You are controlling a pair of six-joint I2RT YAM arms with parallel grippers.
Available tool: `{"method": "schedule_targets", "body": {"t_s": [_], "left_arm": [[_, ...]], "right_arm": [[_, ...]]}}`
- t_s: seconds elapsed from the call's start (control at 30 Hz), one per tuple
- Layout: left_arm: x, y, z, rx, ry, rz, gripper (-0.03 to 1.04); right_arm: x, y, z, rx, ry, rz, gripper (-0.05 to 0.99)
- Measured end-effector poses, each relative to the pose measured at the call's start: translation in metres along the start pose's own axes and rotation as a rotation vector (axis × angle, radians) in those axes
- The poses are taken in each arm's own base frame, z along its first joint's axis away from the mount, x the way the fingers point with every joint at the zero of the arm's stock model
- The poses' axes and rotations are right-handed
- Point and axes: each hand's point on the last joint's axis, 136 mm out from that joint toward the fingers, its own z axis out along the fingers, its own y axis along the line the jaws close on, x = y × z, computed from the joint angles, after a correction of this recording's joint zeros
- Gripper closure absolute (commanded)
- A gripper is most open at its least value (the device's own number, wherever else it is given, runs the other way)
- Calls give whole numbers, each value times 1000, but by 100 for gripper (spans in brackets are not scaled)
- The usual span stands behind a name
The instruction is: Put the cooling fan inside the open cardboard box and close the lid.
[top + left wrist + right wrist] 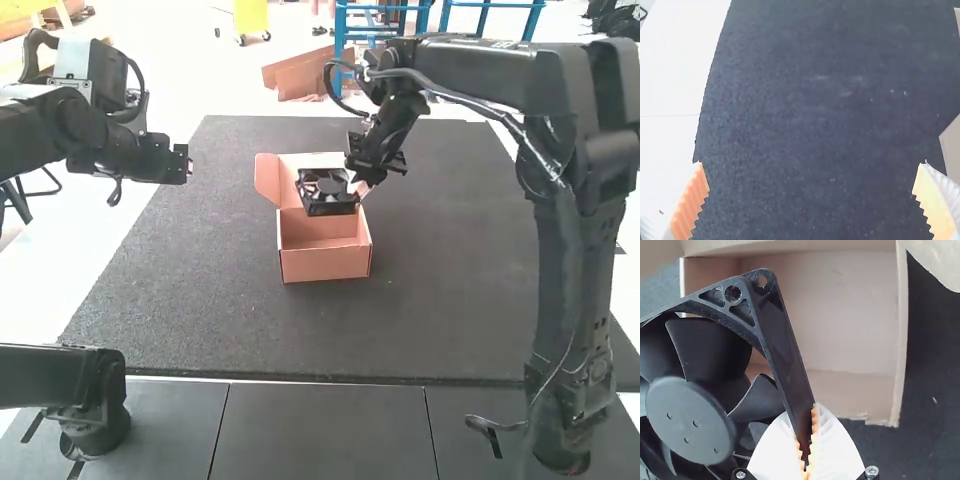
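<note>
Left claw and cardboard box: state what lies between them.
Bare black mat, per the high view, separates the left claw from the cardboard box.

black cooling fan (327, 190), tan cardboard box (325, 245), black mat (450, 260), orange ribbed pads (690, 202)

Right jaws grip cooling fan (326, 190) edge above open cardboard box (325, 250); left jaws well aside over mat (200, 280).

Right arm (560, 110) arched forward, wrist bent down; right gripper (362, 172) with its orange pads (814, 416) pinched on the frame edge of the cooling fan (690, 425). Left arm (60, 130) held level, well aside of that pincer; left gripper (183, 163) fingers (689, 202) spread wide, seemingly tilted downward
</note>
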Motion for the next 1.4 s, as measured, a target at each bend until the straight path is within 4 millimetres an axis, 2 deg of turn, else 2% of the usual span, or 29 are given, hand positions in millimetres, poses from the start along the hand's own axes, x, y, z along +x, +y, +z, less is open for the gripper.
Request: {"method": "schedule_targets", "body": {"t_s": [0.2,0.5,0.83,0.97,1.0,1.03,1.07,1.13,1.17,1.2,1.4], "left_arm": [[-1,0,0,0,-5,0,4],[-2,0,0,0,-8,-1,4],[-2,0,-1,0,-5,-1,4],[-2,0,-1,0,-5,-1,4],[-2,0,-1,0,-5,-1,4],[-2,0,-1,0,-5,-1,4],[-2,0,-1,0,-5,-1,4],[-2,0,-1,0,-5,-1,4],[-2,0,-1,0,-5,-1,4],[-2,0,-1,0,-6,-1,4],[-9,0,-1,1,-35,-5,4]], "right_arm": [[4,1,30,22,49,-11,94],[2,-18,76,98,93,13,94],[-10,-22,95,113,64,59,94],[-15,-20,94,107,52,64,94],[-16,-19,94,105,48,65,92],[-17,-18,93,103,43,65,83],[-18,-18,92,101,41,67,67],[-19,-17,92,99,37,69,23],[-20,-16,92,97,36,70,10],[-21,-15,90,90,34,70,2],[-28,7,67,7,43,55,2]]}}
